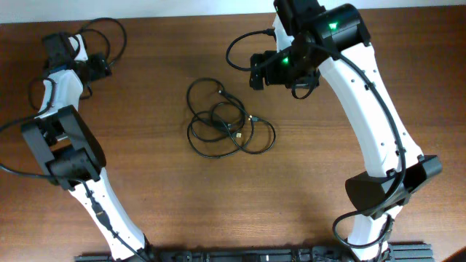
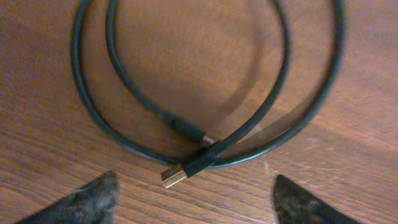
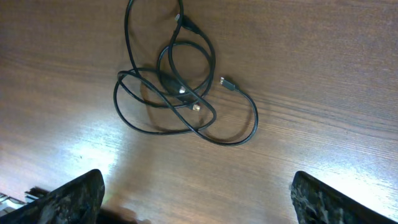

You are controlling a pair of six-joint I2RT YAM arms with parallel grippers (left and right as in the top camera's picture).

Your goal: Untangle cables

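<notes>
A small tangle of thin black cables (image 1: 222,120) lies in loose overlapping loops at the middle of the wooden table, with light-tipped plugs near its centre. The right wrist view shows it (image 3: 169,79) ahead of my right gripper (image 3: 199,199), which is open, empty and held above the table (image 1: 262,73). In the left wrist view a separate coiled black cable (image 2: 81,81) with a gold-tipped plug (image 2: 173,176) lies just ahead of my left gripper (image 2: 196,205), which is open and empty. My left gripper (image 1: 95,67) is at the far left corner.
The brown wooden table (image 1: 328,218) spreads around the tangle. Thicker black arm wires loop near the left wrist (image 1: 109,36) and the right wrist (image 1: 240,47). A black rail (image 1: 240,256) runs along the front edge.
</notes>
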